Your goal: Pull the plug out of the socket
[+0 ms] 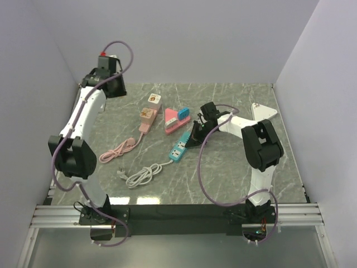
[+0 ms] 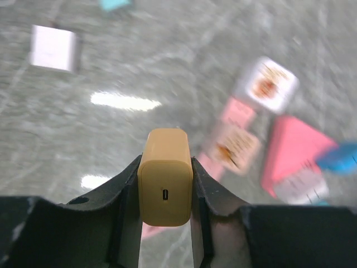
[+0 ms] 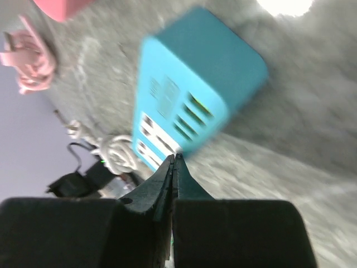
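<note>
The grey marbled counter (image 1: 234,167) lies between white walls. High above it, the left pincer (image 2: 165,162) pinches the tan charger plug (image 2: 165,195), which is free of any socket. The right pincer (image 3: 174,162), pressed together, sits low at the edge of the teal power strip (image 3: 189,89), probably to keep it down.

Bench (image 1: 234,167): grey marble-look top, glossy, w/ light glare. Charger plug (image 2: 165,184): tan plastic, smooth, matt-satin. Power strip (image 3: 195,89): teal plastic, smooth, slight sheen. Left end effector (image 2: 165,167): black, matt, faintly grainy.
</note>
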`<state>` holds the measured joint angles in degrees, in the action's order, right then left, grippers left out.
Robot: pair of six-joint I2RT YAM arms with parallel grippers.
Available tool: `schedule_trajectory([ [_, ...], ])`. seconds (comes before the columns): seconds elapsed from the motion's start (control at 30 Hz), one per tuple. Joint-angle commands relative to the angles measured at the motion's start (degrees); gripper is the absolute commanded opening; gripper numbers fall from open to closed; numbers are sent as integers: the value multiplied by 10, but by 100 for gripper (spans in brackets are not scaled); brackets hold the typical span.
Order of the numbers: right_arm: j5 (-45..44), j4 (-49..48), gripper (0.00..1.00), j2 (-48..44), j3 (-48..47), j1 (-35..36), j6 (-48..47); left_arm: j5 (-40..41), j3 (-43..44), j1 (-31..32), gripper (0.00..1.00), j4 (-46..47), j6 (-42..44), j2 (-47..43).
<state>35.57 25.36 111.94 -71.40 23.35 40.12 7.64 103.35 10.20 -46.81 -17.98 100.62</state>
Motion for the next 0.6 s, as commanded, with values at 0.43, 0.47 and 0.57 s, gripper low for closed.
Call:
schedule_trajectory([
  [0.43, -80, 114, 0, -203, -45, 5, -72, -36, 208, -150, 1, 44, -34, 327],
  [0.47, -84, 123, 0, -210, -44, 7, -79, -39, 198, -156, 0, 49, -35, 330],
  [0.57, -97, 133, 0, -220, -36, 18, -88, -37, 162, -163, 0, 78, -39, 323],
])
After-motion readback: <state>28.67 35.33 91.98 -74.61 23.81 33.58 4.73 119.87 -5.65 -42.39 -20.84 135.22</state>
